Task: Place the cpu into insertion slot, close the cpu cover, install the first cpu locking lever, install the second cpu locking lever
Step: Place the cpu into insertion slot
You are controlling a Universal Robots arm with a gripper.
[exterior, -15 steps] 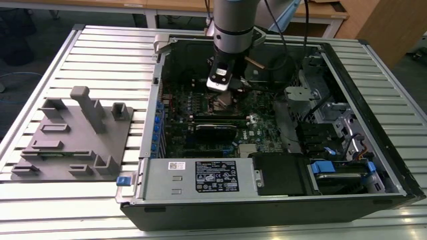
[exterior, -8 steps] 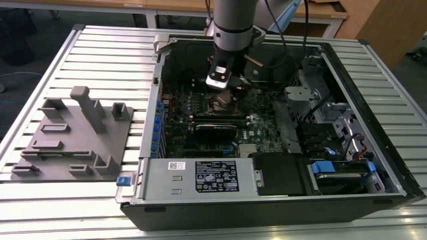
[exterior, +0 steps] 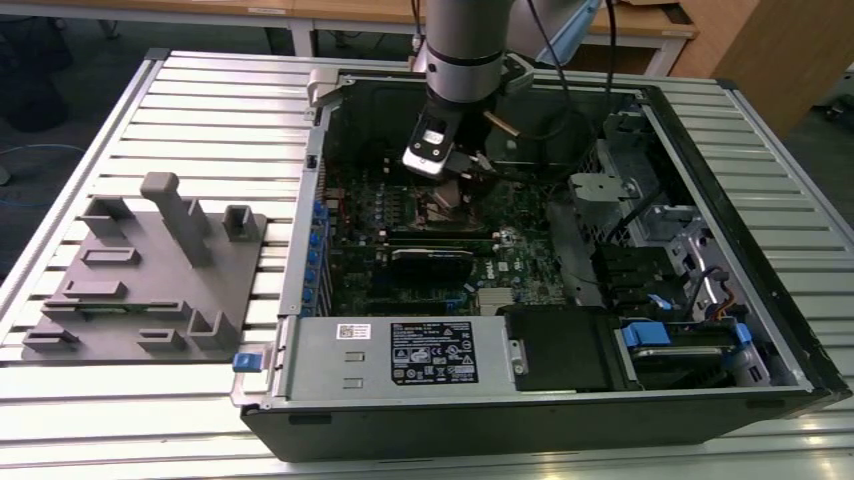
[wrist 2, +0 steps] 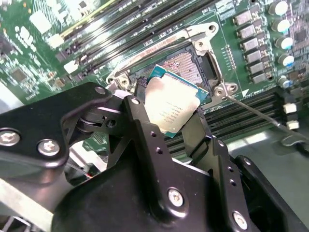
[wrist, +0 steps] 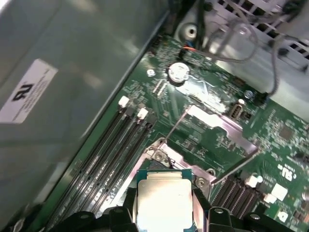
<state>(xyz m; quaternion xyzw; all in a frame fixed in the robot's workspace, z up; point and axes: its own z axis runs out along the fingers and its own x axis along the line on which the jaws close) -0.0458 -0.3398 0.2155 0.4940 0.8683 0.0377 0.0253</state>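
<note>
My gripper (wrist 2: 168, 110) is shut on the cpu (wrist 2: 170, 99), a flat silver-grey square with a green edge pinched between the two black fingers (wrist 2: 145, 125). The chip hangs tilted just above the insertion slot (wrist 2: 189, 65), whose dark pin field lies bare inside its silvery rim. In the first wrist view the cpu (wrist: 163, 198) sits just short of the slot's rim (wrist: 169, 157). Behind the slot, the cpu cover (wrist: 219, 125) stands raised. Two thin wire locking levers (wrist: 176, 126) (wrist: 236, 166) stick up, unlatched. In the exterior view the gripper (exterior: 454, 170) hovers over the slot (exterior: 447, 207).
The green board lies inside an open computer case (exterior: 747, 300) on a slatted metal table (exterior: 200, 110). Long black memory slots (wrist 2: 145, 19) run beside the socket. A black card (exterior: 430, 262) and a power supply (exterior: 400, 355) lie nearer the case's front. A grey fixture (exterior: 147, 270) stands at the exterior view's left.
</note>
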